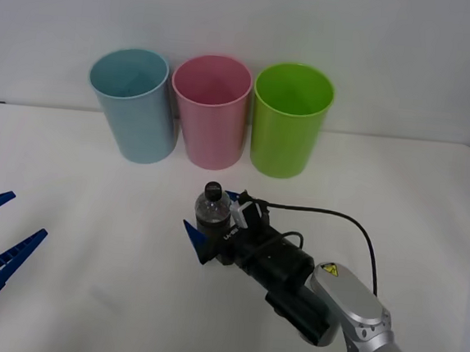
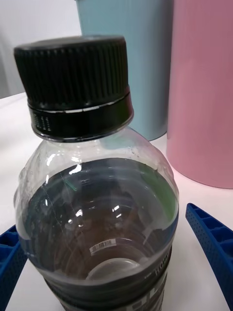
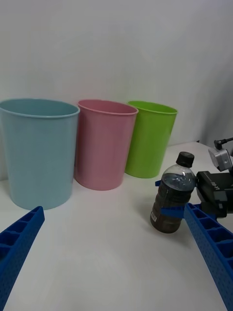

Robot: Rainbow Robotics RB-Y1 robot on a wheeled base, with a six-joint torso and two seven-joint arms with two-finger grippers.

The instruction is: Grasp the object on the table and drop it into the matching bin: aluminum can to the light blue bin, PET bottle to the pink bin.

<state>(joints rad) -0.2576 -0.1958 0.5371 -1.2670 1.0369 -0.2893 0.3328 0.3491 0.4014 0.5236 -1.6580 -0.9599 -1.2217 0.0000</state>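
My right arm [image 1: 354, 318] in silver casing with a yellow warning sticker, black wrist block, looping black cable [image 1: 338, 216], my blue ribbed gripper fingers [image 3: 209, 243].

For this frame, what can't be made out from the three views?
- Front view: whether the right gripper presses the PET bottle; the bottle hides the contact.
- Right wrist view: the bottle's base is cut off by the edge.
- Left wrist view: the pink bin interior is hidden by its wall.
- The left gripper sits parked, open.
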